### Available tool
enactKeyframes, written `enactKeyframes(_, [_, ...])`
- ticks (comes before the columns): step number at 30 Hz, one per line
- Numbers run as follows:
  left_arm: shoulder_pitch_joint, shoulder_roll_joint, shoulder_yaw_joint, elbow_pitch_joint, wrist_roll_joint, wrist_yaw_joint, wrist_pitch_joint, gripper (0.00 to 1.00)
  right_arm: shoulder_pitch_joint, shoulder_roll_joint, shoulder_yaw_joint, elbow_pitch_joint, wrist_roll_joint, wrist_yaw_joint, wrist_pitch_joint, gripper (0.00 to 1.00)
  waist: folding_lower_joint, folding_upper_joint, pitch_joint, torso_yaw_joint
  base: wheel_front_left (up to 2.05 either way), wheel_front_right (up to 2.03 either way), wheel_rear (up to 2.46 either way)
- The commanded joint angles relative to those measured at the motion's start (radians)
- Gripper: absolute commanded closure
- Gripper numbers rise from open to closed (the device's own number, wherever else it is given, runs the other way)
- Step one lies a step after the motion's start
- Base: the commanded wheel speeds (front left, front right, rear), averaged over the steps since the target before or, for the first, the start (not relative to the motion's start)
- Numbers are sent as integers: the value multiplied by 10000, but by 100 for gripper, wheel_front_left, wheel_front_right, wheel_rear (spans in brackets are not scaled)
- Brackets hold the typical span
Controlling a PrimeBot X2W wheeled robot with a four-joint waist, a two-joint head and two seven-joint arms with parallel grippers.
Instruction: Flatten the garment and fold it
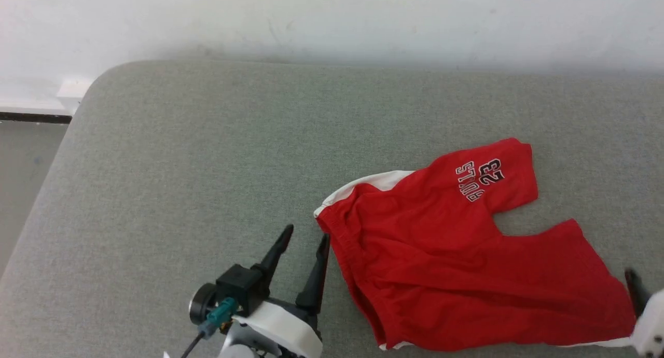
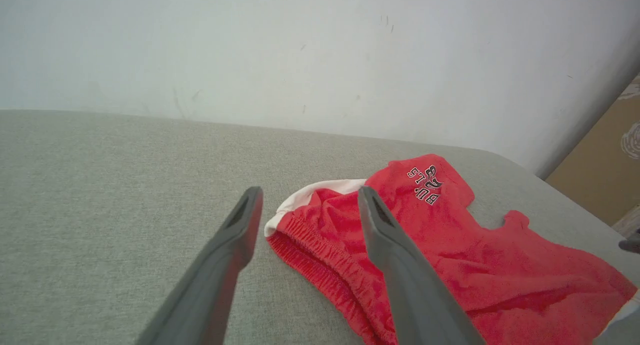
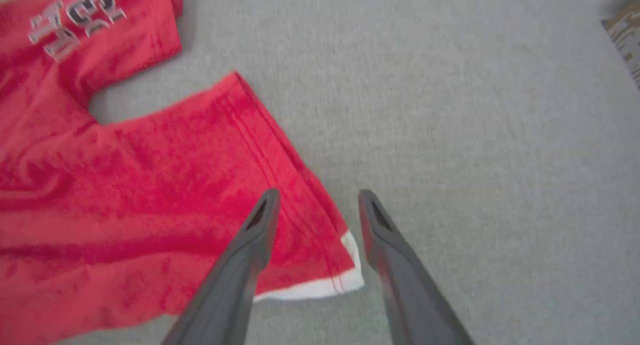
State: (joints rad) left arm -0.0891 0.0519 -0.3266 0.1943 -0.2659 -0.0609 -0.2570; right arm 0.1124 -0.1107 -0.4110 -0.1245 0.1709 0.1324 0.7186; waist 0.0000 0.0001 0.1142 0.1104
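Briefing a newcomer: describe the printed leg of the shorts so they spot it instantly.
On the grey fabric surface, right of centre, lie red shorts. Their far leg, unlike the plain near leg, carries a black-and-white 23 print.

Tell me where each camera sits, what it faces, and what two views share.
Head view: high, looking down at the red shorts on the grey pad; left pincer at the bottom.
Left wrist view: on the left arm, facing the waistband and the white wall; its own fingers spread.
Right wrist view: on the right arm, over the hem corner; right pincer open.
Shared: head and left wrist views both show the lettering.
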Motion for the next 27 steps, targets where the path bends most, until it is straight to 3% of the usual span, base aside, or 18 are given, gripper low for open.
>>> enactKeyframes(1, [-133,-16,-171,331,-72,-121,22,0,-558,52,149,-203,174,-17,-1059,0,0,-1,47,-144,0,0,0])
enactKeyframes(6, [-517,88,-910,948,-478,-471,2104,0,-983,122,564,-229,171,-17,-3220,0,0,-1,249,-455,0,0,0])
enactKeyframes(12, [-947,417,-1283,865,-1040,-559,4500,0,-1135,248,883,-128,139,-17,-4457,0,0,-1,613,-769,0,0,0])
enactKeyframes(20, [-1377,816,-1544,516,-1121,-553,5604,0,-1264,366,1252,124,232,-17,-5279,0,0,-1,1036,-1018,0,0,0])
enactKeyframes(23, [-1598,917,-1567,282,-1239,-594,5508,100,-1313,398,1306,299,230,-17,-5381,0,0,-1,1142,-1053,0,0,0])
enactKeyframes(27, [-1825,1053,-1495,104,-1318,-615,5330,100,-1354,409,1381,435,213,-17,-5445,0,0,-1,1180,-1075,0,0,0])
